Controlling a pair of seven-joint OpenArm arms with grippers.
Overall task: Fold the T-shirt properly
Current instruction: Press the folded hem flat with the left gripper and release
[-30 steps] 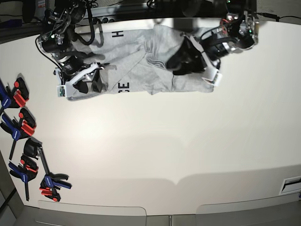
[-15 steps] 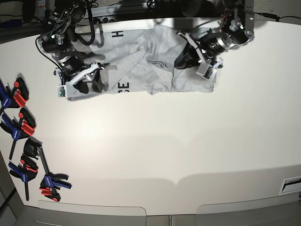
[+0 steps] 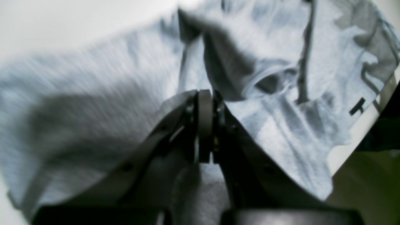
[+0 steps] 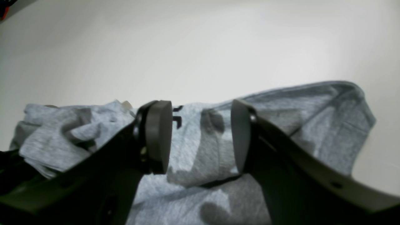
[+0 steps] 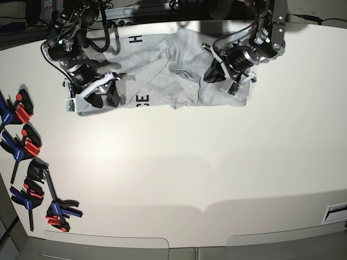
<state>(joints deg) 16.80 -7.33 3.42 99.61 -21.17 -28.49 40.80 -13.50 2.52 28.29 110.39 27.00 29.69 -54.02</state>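
Grey cotton, the T-shirt point(image 5: 173, 76) lies rumpled along the table's point(image 5: 190, 162) far edge, lettering showing near its left end. Over the last second the left gripper point(image 5: 212, 75) has swung down and inward from the shirt's right hem toward the middle folds, while the right arm has kept its place. In its wrist view the left gripper's point(image 3: 204, 97) pads are pressed together, with no cloth visibly between them. The right gripper point(image 4: 201, 137) hovers with its jaws apart over the left part of the shirt. No tidy fold exists yet; this looks like repositioning for a fresh pinch. Clamps point(image 5: 27, 162) lie well apart at the left.
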